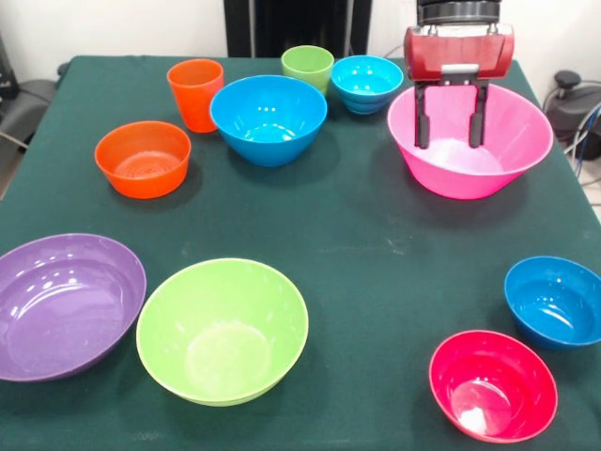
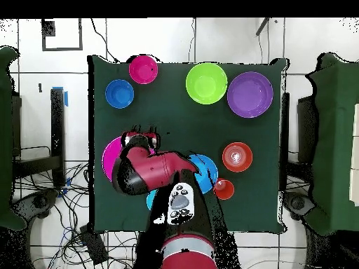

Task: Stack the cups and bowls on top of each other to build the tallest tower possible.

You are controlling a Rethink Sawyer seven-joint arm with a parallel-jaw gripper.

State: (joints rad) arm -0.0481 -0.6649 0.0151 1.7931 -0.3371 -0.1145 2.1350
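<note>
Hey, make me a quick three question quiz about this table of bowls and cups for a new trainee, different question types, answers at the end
1. True or false: the claw hangs open above the pink bowl, holding nothing.
2. Multiple choice: in the front view, which bowl sits directly beside the purple bowl at the near edge? A) the red bowl B) the lime green bowl C) the orange bowl
3. Fill in: the orange cup stands upright next to the large ____ bowl.

Key: 1 true; 2 B; 3 blue. Nothing is stacked yet.
</note>
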